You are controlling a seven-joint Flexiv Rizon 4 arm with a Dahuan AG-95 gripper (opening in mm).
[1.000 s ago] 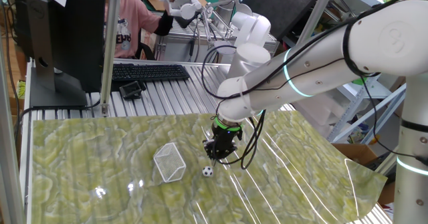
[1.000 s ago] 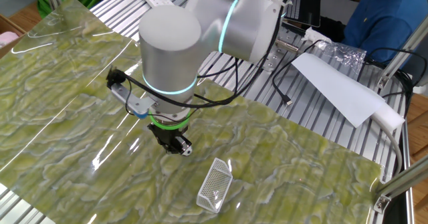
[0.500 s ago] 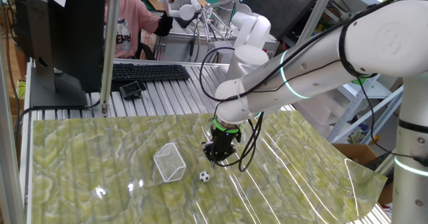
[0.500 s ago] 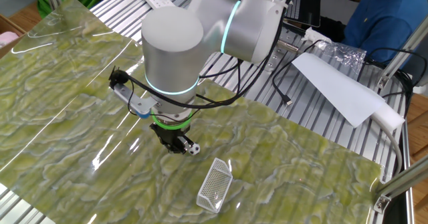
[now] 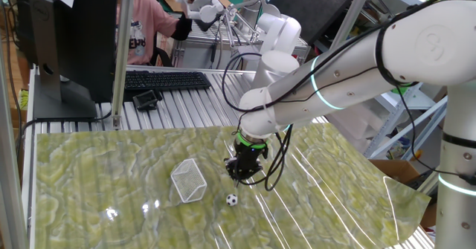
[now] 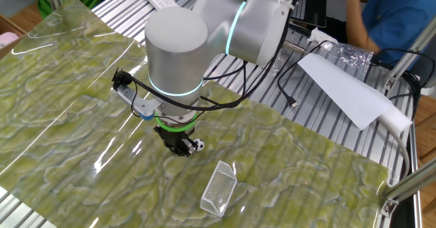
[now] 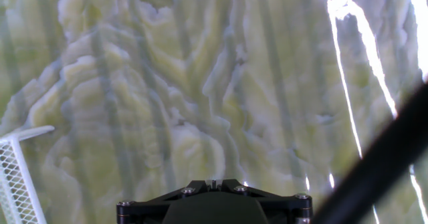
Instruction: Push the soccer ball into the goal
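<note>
The soccer ball [image 5: 232,200] is tiny, white with black patches, and lies on the green patterned mat. It is just in front of my gripper [image 5: 239,172] and to the right of the goal [image 5: 189,180]. The goal is a small white mesh wedge standing on the mat. In the other fixed view the ball [image 6: 198,145] shows right beside the gripper [image 6: 179,148], with the goal [image 6: 219,186] a short way off. In the hand view the fingertips [image 7: 212,184] are pressed together with nothing between them, the goal's corner [image 7: 17,177] is at the left edge, and the ball is out of view.
A keyboard [image 5: 165,79] and a monitor [image 5: 63,41] stand on the metal table behind the mat. A person in pink [image 5: 145,30] sits behind them. White paper [image 6: 344,85] and cables lie on the slats beyond the mat. A black cable crosses the hand view [image 7: 381,164].
The ball has rolled a little toward the front of the mat, away from the gripper tip. The gripper has shifted slightly toward the goal side.
</note>
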